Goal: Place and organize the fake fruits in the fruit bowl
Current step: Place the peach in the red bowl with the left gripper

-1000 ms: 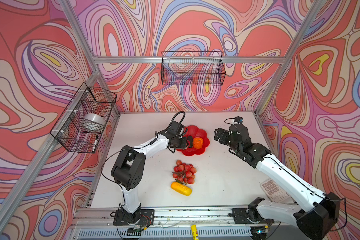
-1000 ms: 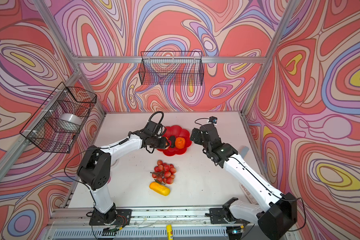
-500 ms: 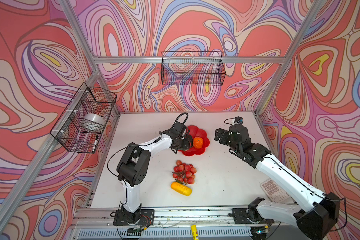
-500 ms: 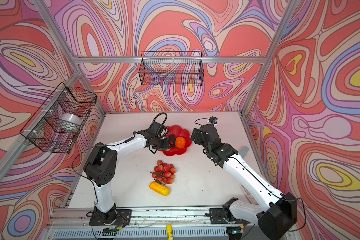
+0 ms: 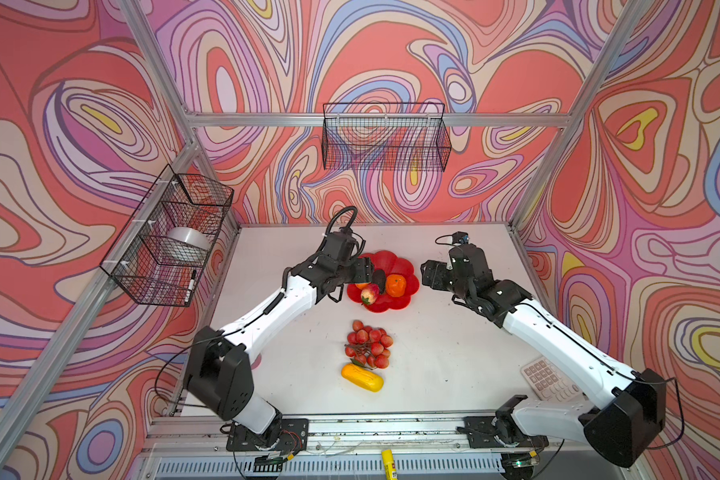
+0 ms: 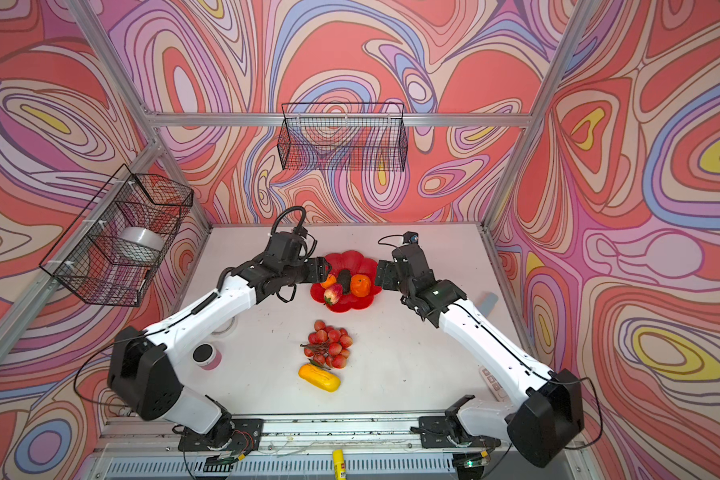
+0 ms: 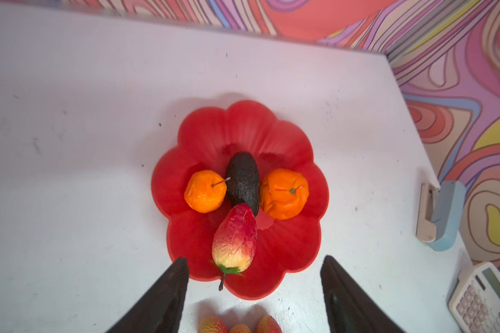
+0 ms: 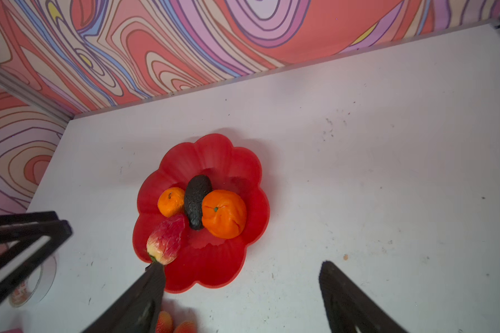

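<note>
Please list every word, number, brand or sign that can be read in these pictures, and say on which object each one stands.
None can be read in any view.
calculator: key marks and display too small and blurred to read.
yellow tube at the front rail: label print too small to read.
clear round thing on the table: red print, too blurred to read.

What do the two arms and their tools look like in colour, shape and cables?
Both arms have white link covers with black joints and black base blocks. The left tool and the right tool are black, with tapered dark fingers. A black cable loops above the left wrist, and thin black cables run along both arms.
</note>
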Action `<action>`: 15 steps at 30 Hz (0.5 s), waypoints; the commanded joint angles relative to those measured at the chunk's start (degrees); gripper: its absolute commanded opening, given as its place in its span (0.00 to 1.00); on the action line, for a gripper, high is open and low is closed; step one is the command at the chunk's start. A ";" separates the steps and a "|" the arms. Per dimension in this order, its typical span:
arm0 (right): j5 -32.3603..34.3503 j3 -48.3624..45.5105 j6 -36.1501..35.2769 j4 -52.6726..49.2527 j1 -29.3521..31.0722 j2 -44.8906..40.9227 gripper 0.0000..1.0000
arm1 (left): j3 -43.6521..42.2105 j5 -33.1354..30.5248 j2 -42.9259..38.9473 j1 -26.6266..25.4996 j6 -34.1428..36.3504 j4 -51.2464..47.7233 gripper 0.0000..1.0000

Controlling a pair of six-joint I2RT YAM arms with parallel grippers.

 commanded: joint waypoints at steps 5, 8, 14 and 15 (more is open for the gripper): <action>-8.46 -0.73 -6.55 -5.27 17.39 1.85 0.79 | -18.26 -11.06 -18.27 8.91 -4.61 8.45 0.88; -9.99 -3.37 -5.60 -6.22 26.08 1.54 0.75 | -27.49 -5.84 -26.05 17.21 -10.31 9.98 0.93; -12.81 -5.50 -4.25 -4.22 38.11 5.92 0.68 | -33.77 -4.71 -33.71 22.11 -12.53 6.79 0.96; -12.38 -5.23 -4.13 -4.08 39.37 7.60 0.67 | -33.71 -4.78 -33.94 22.15 -12.62 6.09 0.96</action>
